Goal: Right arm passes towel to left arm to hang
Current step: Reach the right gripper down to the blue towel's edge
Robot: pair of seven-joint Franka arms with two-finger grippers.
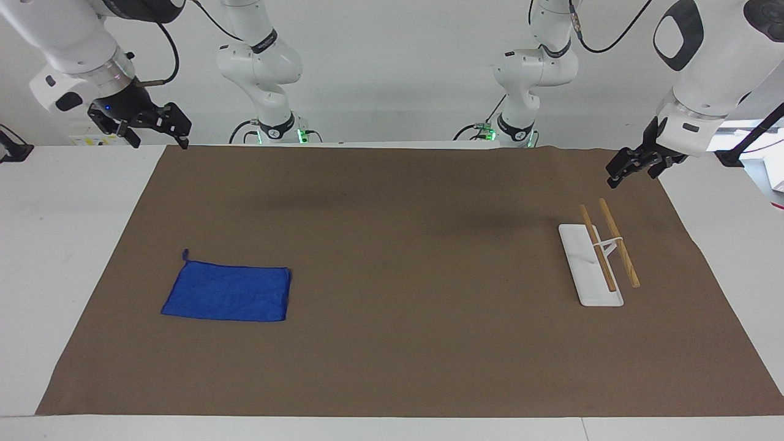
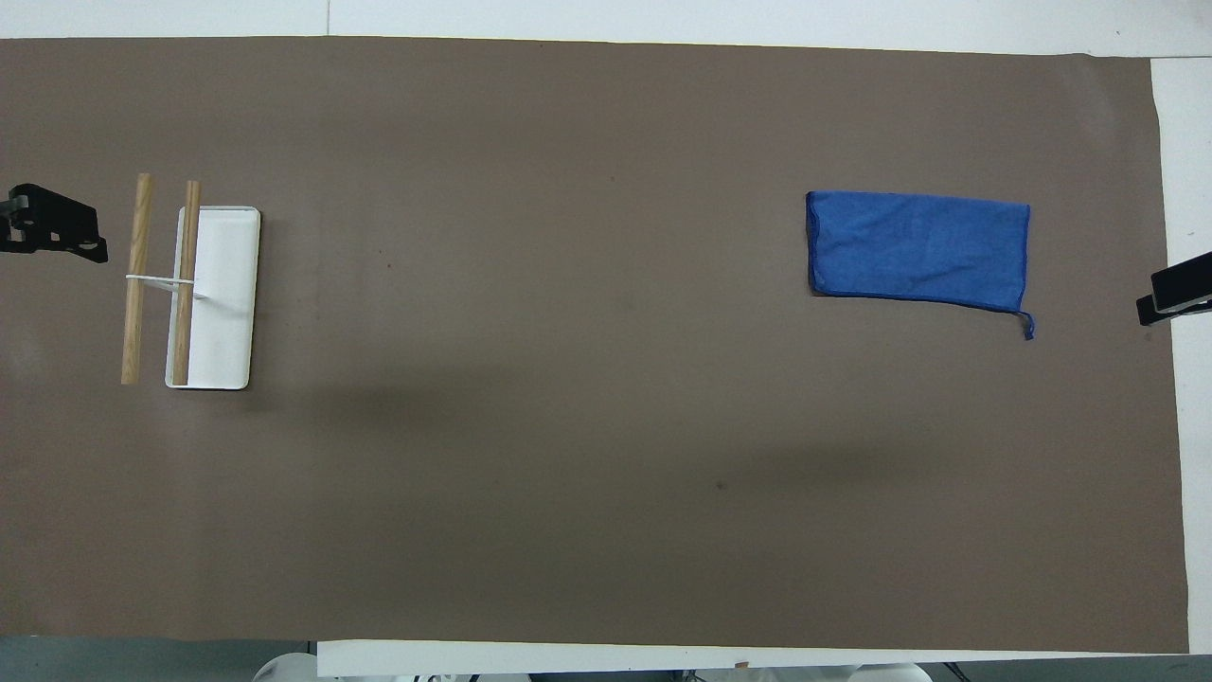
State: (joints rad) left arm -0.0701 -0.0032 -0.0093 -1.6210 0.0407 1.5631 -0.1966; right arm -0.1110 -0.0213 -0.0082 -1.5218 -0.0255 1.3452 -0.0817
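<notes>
The royal-blue towel (image 1: 228, 291) lies flat on the brown mat toward the right arm's end of the table, its small loop at one corner; it also shows in the overhead view (image 2: 917, 248). My right gripper (image 1: 158, 138), with its blue light, hangs open and empty over the mat's corner at that end, apart from the towel; only its tip shows in the overhead view (image 2: 1174, 296). My left gripper (image 1: 631, 174) hangs open and empty over the mat's edge at the left arm's end, beside the rack; it also shows in the overhead view (image 2: 52, 232).
A white rack base (image 1: 576, 251) with two wooden rods (image 1: 618, 242) on a thin white stand sits toward the left arm's end; it also shows in the overhead view (image 2: 227, 313). The brown mat (image 1: 404, 275) covers most of the white table.
</notes>
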